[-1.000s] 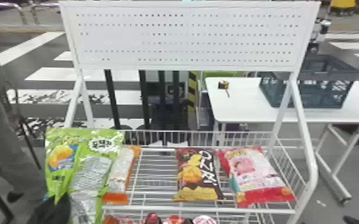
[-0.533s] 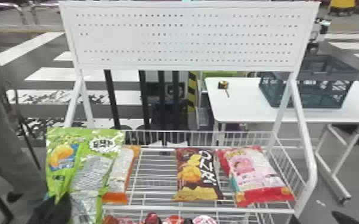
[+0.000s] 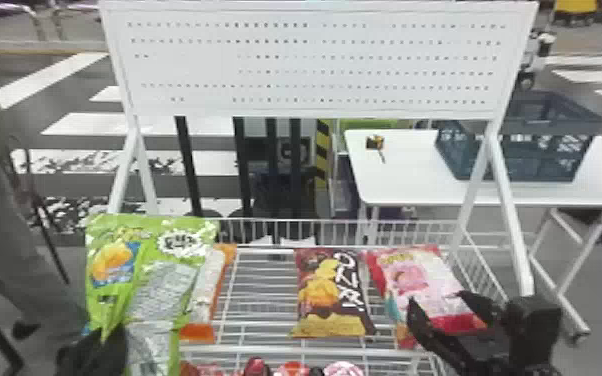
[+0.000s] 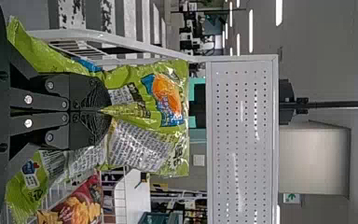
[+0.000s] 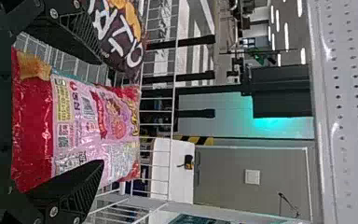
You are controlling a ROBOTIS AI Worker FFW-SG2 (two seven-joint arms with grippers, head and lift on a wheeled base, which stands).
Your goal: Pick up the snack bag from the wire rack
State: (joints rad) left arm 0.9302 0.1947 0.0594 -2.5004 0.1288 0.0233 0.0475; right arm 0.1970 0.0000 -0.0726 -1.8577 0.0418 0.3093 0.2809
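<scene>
My left gripper is at the rack's left side in the head view, at the lower part of a green snack bag. In the left wrist view the left gripper is shut on the green bag, whose film is pinched between the fingertips. My right gripper stands open over the pink and red snack bag, which lies on the right of the wire rack. From the right wrist view, the right gripper has its fingers on either side of the pink bag.
A dark brown chip bag lies left of the pink one, and an orange and white bag lies beside the green bag. Behind stand a white pegboard and a white table with a dark crate.
The right gripper has come into the head view from the lower right, over the pink bag. My left gripper and the green bag have hardly moved.
</scene>
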